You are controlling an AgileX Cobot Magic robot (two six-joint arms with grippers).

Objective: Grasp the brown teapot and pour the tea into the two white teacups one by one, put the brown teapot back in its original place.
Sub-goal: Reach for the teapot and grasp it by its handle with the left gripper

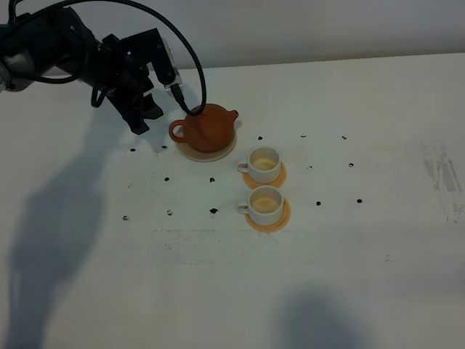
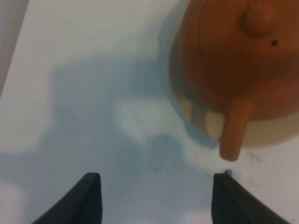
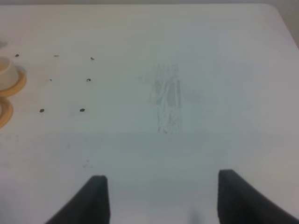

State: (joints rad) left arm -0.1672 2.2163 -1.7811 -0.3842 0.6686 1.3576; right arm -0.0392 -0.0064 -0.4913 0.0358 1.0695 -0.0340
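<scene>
The brown teapot (image 1: 208, 126) sits on its round beige coaster (image 1: 218, 154), the original place, left of the middle, handle (image 1: 176, 131) pointing left. My left gripper (image 1: 147, 118) hangs open and empty just left of that handle, not touching it. In the left wrist view the teapot (image 2: 233, 60) and its handle (image 2: 235, 133) lie beyond the left gripper (image 2: 156, 189), toward one finger. The two white teacups (image 1: 264, 163) (image 1: 265, 204) stand on orange coasters right of the pot, one nearer than the other. My right gripper (image 3: 163, 186) is open over bare table.
Small black marks (image 1: 213, 211) dot the white table (image 1: 363, 276) around the pot and cups. A scuffed patch (image 1: 439, 171) lies at the right edge. The right wrist view catches parts of both cups and their orange coasters (image 3: 17, 84).
</scene>
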